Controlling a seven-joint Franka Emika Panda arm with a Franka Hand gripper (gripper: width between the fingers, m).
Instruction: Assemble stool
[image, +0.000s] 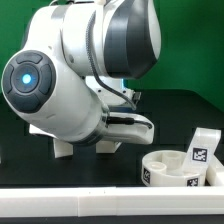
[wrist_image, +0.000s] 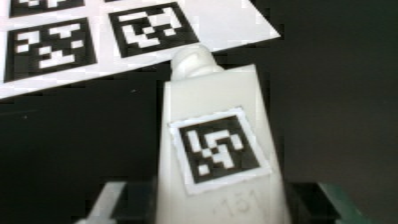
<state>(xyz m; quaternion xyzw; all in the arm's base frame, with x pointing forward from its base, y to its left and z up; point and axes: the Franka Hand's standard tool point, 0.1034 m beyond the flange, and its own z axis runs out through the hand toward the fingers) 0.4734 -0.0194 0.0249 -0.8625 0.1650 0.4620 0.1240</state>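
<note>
A white stool leg (wrist_image: 214, 140) with a black-and-white tag lies on the black table, and one narrow end points toward the marker board (wrist_image: 107, 35). My gripper (wrist_image: 222, 205) straddles its near end, a finger (wrist_image: 118, 200) on either side, shut on it. In the exterior view the arm's bulk hides most of the gripper (image: 128, 122) and the held leg. The round ring-shaped seat (image: 172, 168) sits on the table at the exterior view's lower right. Another tagged part leans at a slant on its right side.
A long white rail (image: 100, 196) runs along the table's front edge in the exterior view. A small white part (image: 62, 150) peeks out under the arm at the exterior view's left. A green wall stands behind.
</note>
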